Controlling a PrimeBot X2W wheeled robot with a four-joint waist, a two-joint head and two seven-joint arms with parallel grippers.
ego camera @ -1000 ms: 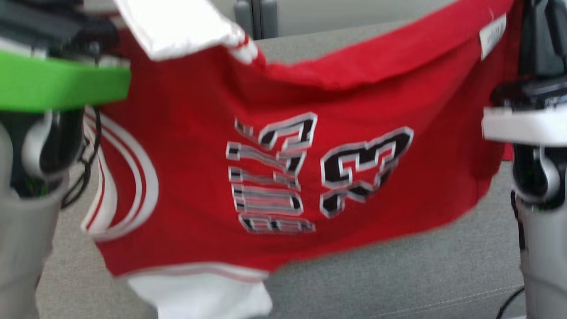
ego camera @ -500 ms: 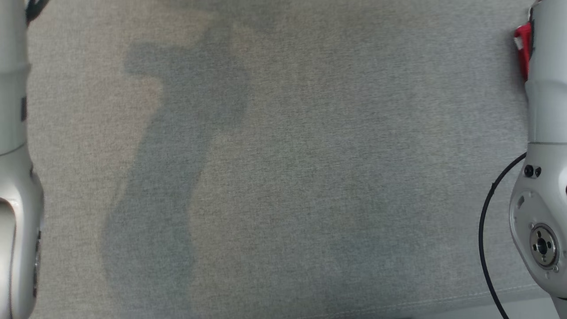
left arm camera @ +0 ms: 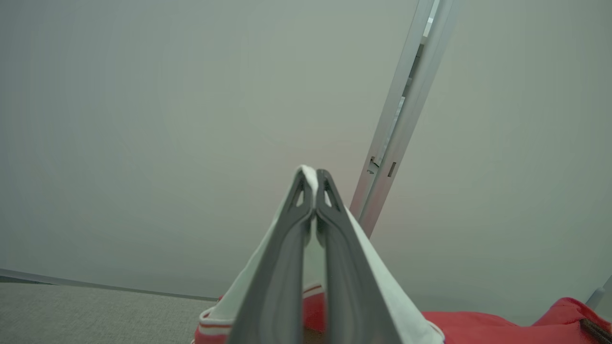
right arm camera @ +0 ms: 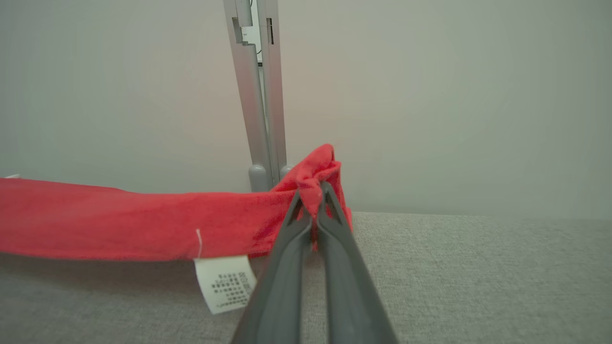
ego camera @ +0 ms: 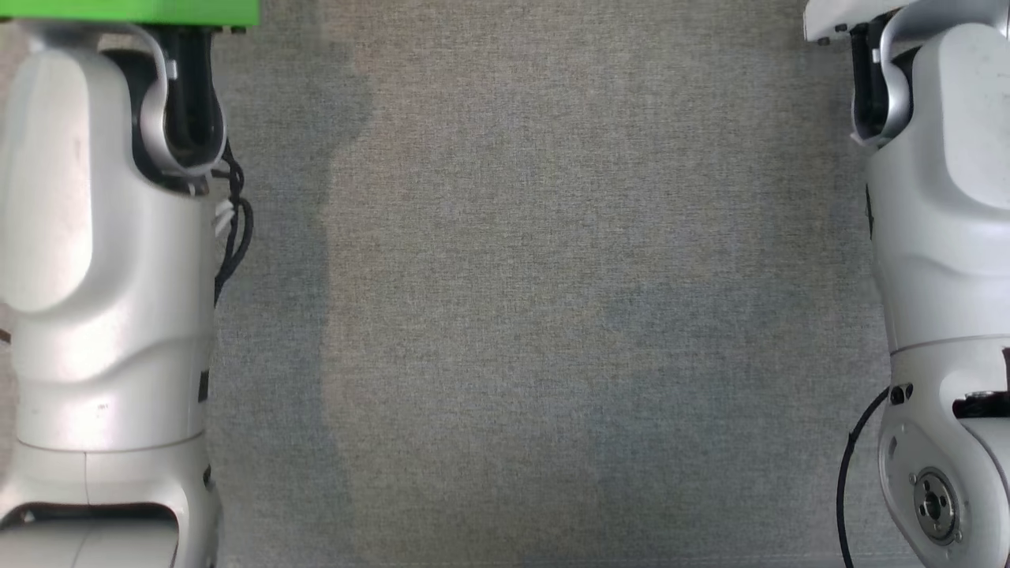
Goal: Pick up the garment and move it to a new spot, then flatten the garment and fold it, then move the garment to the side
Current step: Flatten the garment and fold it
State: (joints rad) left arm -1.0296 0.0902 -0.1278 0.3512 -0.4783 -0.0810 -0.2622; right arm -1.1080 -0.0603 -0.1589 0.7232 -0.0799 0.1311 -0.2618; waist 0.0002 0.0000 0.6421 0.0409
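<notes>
Four fingers (right arm camera: 287, 277) clamping garment (right arm camera: 119, 220), post (right arm camera: 263, 95) behind

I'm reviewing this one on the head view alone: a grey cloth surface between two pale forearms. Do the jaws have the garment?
Observer: Yes. In the right wrist view the right jaws are shut on a bunched red edge of the garment.
Operator: And the left arm?
Observer: In the left wrist view the left jaws are shut on a white panel of it, with red cloth below.
Operator: Is it lying flat?
Observer: It doesn't look so. From the right wrist view the red edge runs sideways above the grey surface, and its care label hangs down.
</notes>
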